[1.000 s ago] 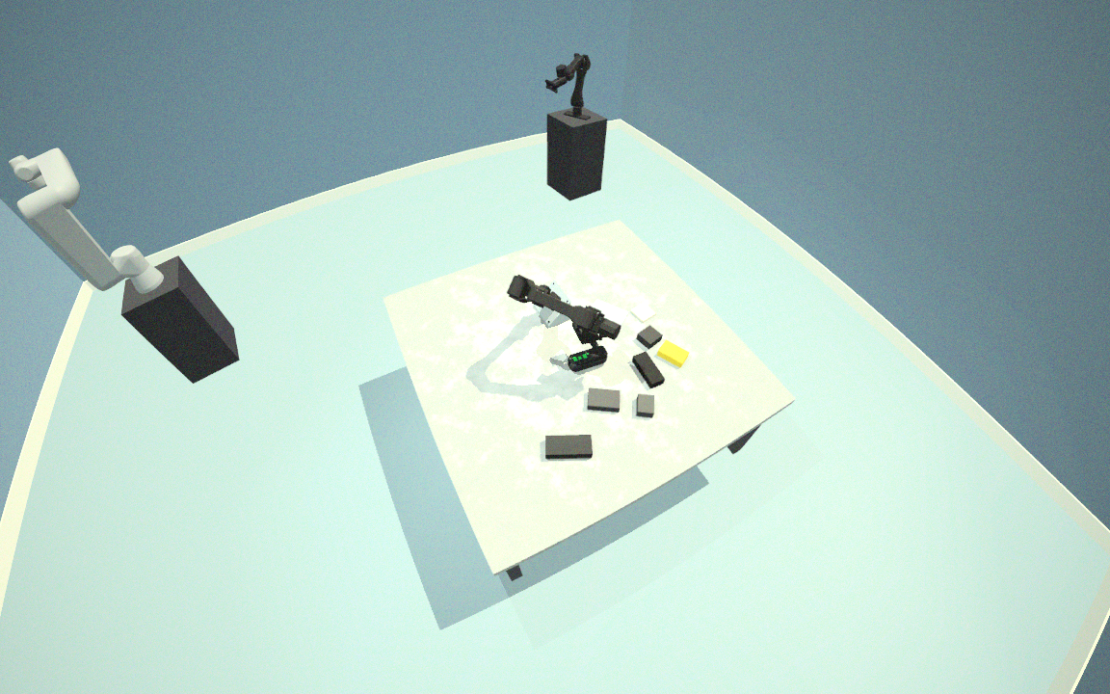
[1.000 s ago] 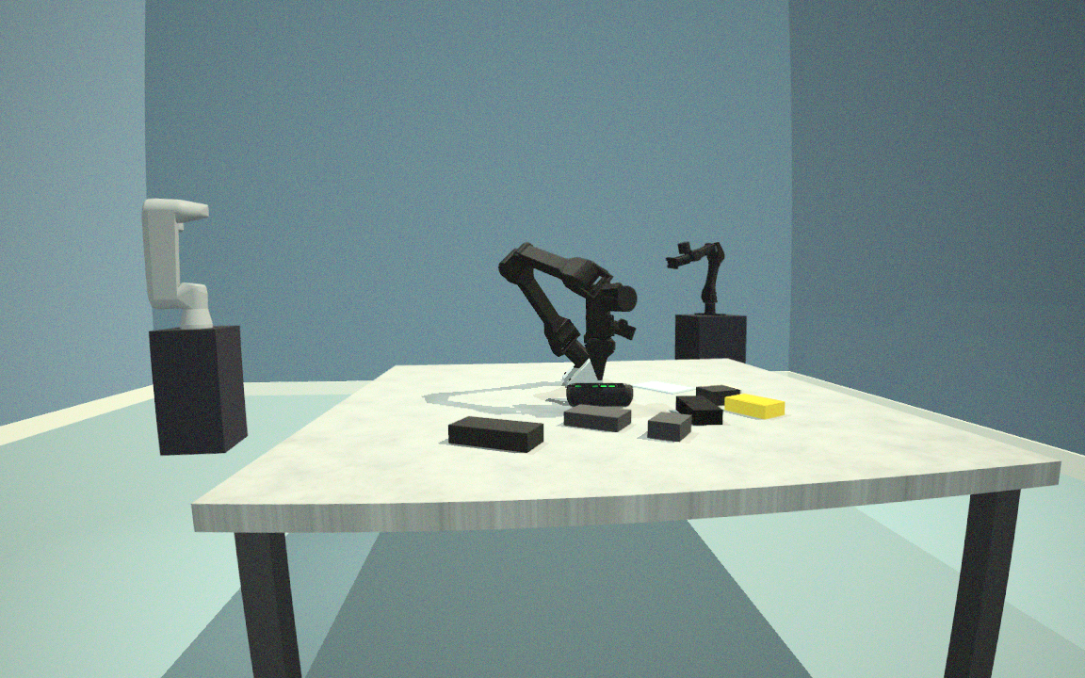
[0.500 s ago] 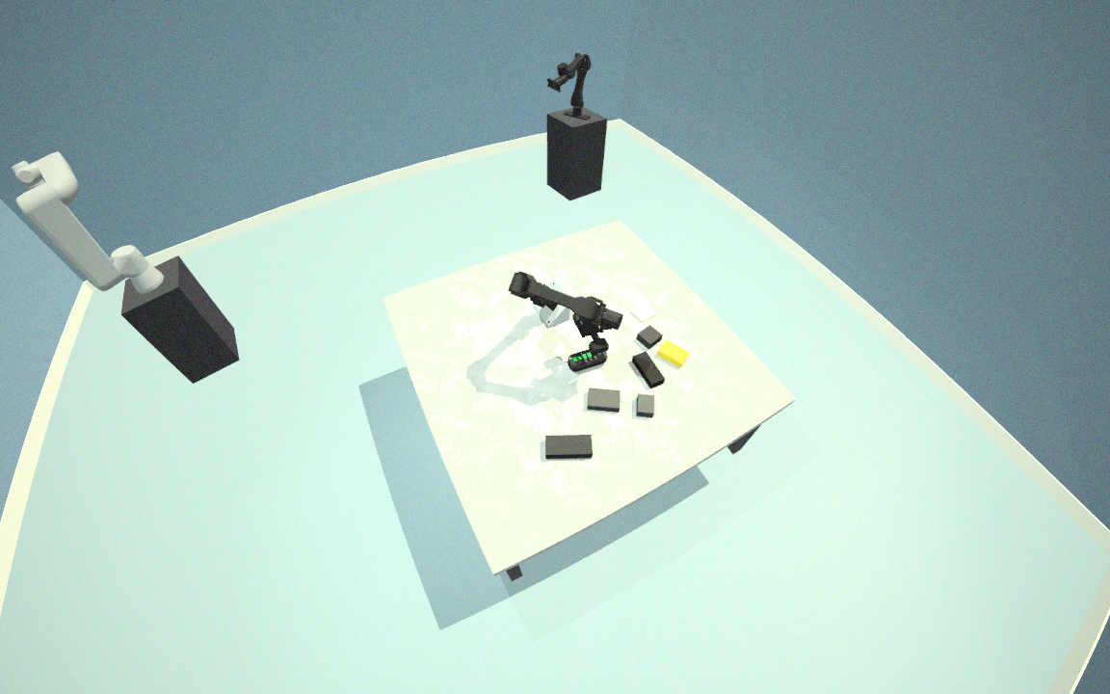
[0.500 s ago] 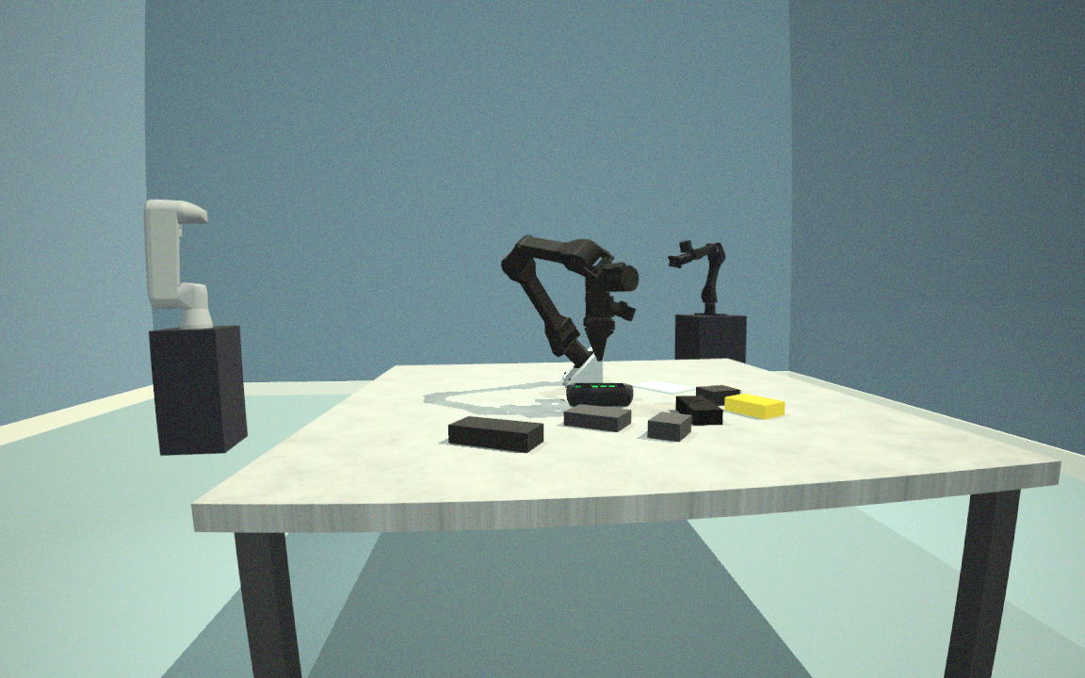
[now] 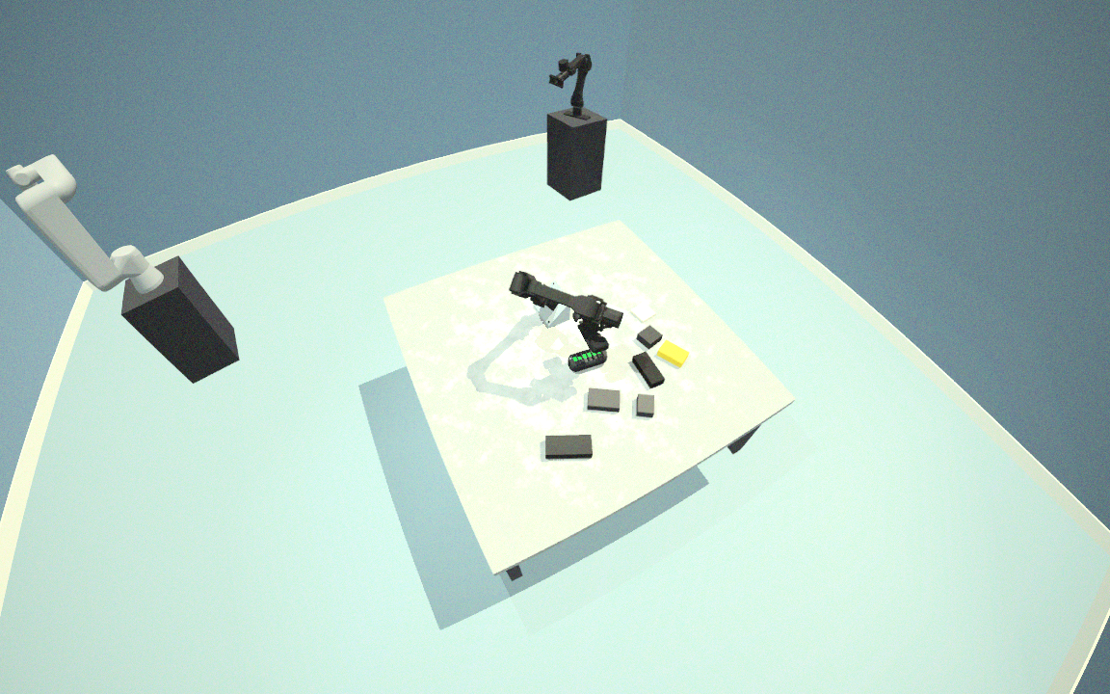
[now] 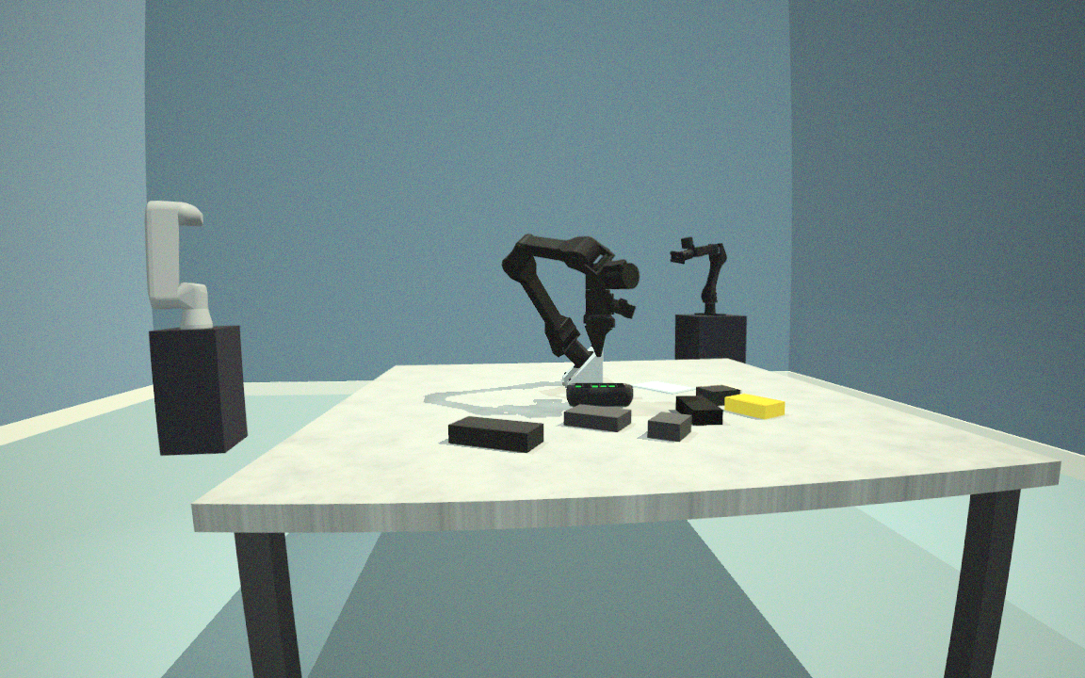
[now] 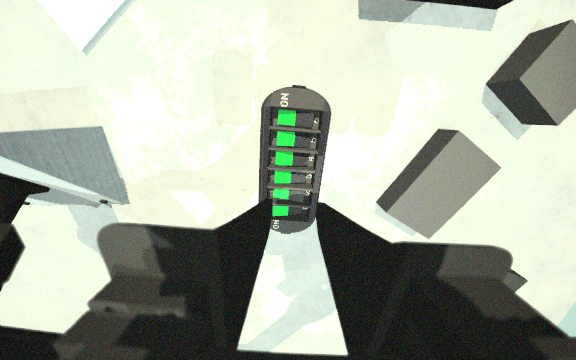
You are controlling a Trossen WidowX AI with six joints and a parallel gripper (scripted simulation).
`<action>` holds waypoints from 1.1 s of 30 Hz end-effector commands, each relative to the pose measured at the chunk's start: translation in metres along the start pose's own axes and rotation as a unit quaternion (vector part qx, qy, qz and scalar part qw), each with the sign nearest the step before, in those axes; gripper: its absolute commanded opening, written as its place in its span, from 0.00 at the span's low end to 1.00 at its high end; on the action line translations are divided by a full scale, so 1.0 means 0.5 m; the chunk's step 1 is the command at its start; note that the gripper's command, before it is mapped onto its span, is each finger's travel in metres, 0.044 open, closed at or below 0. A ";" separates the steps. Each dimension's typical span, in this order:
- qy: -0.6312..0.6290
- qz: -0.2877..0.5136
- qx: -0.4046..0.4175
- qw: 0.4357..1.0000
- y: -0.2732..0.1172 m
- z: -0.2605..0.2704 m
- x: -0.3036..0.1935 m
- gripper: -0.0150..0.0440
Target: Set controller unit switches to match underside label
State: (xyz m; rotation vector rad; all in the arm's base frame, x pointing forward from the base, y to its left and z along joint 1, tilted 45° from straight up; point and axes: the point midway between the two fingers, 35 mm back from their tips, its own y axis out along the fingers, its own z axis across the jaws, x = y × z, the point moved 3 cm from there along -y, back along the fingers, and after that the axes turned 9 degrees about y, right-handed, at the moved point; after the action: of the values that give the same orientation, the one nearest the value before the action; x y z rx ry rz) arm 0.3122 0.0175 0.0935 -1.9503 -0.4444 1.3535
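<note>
The dark grey controller unit (image 5: pixel 587 361) (image 6: pixel 599 395) (image 7: pixel 310 100) sits flat on its base on the bench (image 5: pixel 671 444) (image 6: pixel 445 516). Its six switches face up, with green ends toward the ON marks on the left in the wrist view. Number 6 is at the top there, 1 at the bottom. I cannot tell reliably which ends are pressed. The label underneath is hidden. My gripper (image 5: pixel 597 347) (image 6: pixel 598 355) (image 7: pixel 294 207) is partly open and empty, a little above the unit. In the wrist view its fingertips overlap the unit's side edges near switches 1 and 2.
A yellow block (image 5: pixel 673 353) (image 6: pixel 754 406), dark blocks (image 5: pixel 647 369) (image 5: pixel 648 335) and a grey block (image 5: pixel 603 398) (image 6: pixel 597 417) (image 7: pixel 438 182) lie near the unit. A small block (image 5: pixel 645 405) (image 6: pixel 669 426) and a long dark block (image 5: pixel 568 445) (image 6: pixel 494 433) lie further out.
</note>
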 end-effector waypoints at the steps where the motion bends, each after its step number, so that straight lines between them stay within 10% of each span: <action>1: 0.001 -0.001 0.001 1.000 -0.001 0.001 0.001 0.33; 13: 0.001 -0.001 0.001 1.000 -0.001 0.001 0.001 0.25; 29: 0.000 0.000 0.000 1.000 0.000 0.000 0.000 0.97; 33: 0.000 0.000 0.000 1.000 0.004 -0.004 0.001 0.96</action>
State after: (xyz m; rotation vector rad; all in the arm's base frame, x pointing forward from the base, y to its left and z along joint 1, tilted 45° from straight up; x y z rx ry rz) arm 0.3122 0.0175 0.0934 -1.9490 -0.4431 1.3529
